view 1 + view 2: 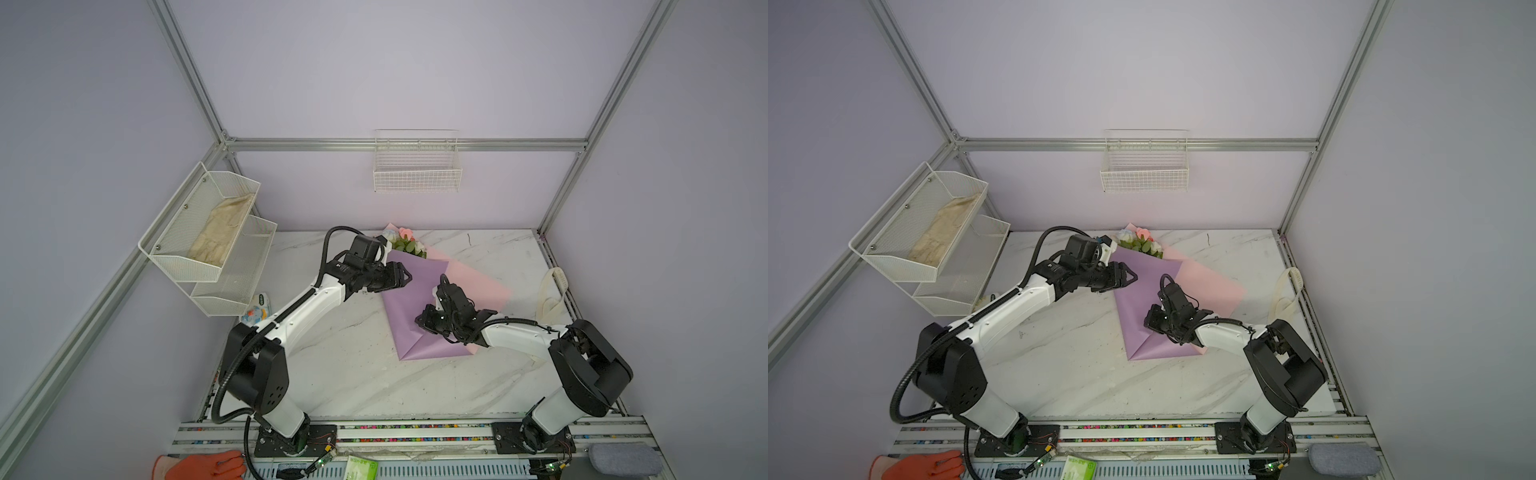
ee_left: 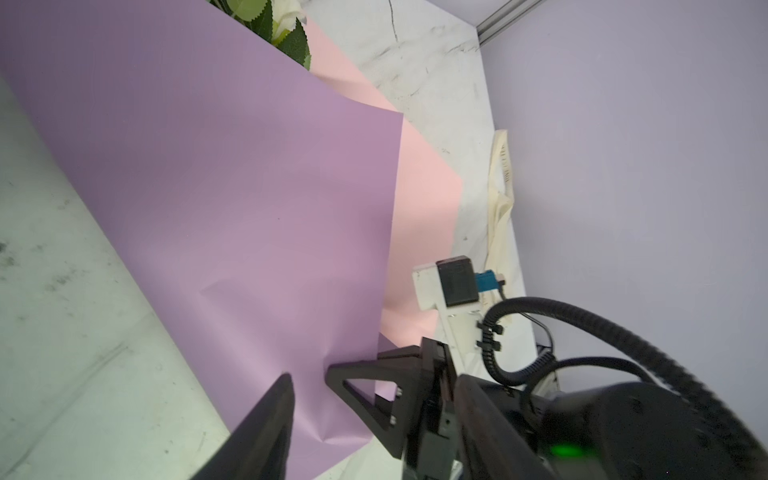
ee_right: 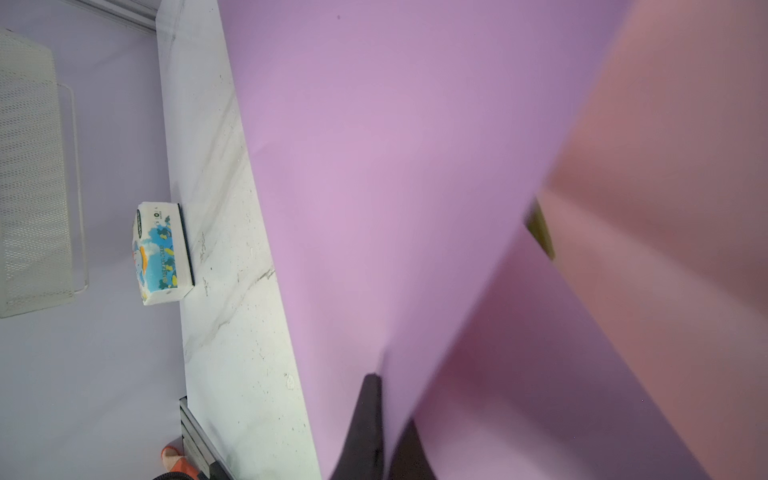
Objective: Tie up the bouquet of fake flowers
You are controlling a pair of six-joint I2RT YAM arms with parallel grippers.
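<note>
The bouquet of fake flowers (image 1: 406,243) (image 1: 1143,242) lies at the back of the marble table, its heads and leaves (image 2: 286,39) sticking out of a lilac paper sheet (image 1: 415,299) (image 2: 232,187) folded over a pink layer (image 1: 478,286). My left gripper (image 1: 405,276) (image 1: 1132,276) (image 2: 308,372) hovers open over the lilac fold's left edge, nothing between its fingers. My right gripper (image 1: 422,322) (image 1: 1148,322) (image 3: 388,401) is shut on the lilac paper's (image 3: 395,166) edge near the lower part of the wrap. The stems are hidden under the paper.
A cream tote bag (image 1: 550,295) (image 1: 1287,295) (image 2: 500,199) lies by the right wall. A tissue pack (image 1: 257,309) (image 3: 164,253) sits at the table's left edge under a white mesh shelf (image 1: 208,232). A wire basket (image 1: 417,166) hangs on the back wall.
</note>
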